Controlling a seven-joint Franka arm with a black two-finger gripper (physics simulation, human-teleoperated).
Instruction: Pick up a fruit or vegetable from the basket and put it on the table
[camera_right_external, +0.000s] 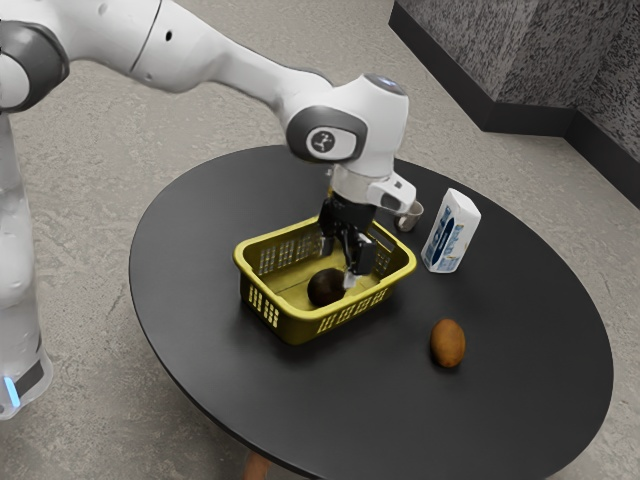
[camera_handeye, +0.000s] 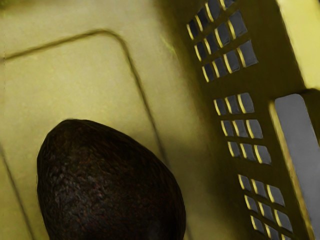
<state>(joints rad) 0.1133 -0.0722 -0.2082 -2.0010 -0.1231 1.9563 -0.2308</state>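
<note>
The avocado (camera_handeye: 110, 185) and basket (camera_handeye: 200, 130) are cut off by the wrist view's edges; a yellow thing (camera_right_external: 331, 184) is mostly hidden behind the arm (camera_right_external: 368, 125).

Yellow basket (camera_right_external: 290, 318), dark brown avocado (camera_handeye: 110, 185), black table (camera_right_external: 400, 420), blue-and-white carton (camera_right_external: 452, 232)

A dark, rough-skinned avocado (camera_handeye: 110, 185) lies on the floor of an upright yellow basket (camera_right_external: 292, 327) with slotted walls. The basket stands on the round black counter (camera_right_external: 520, 410).
</note>
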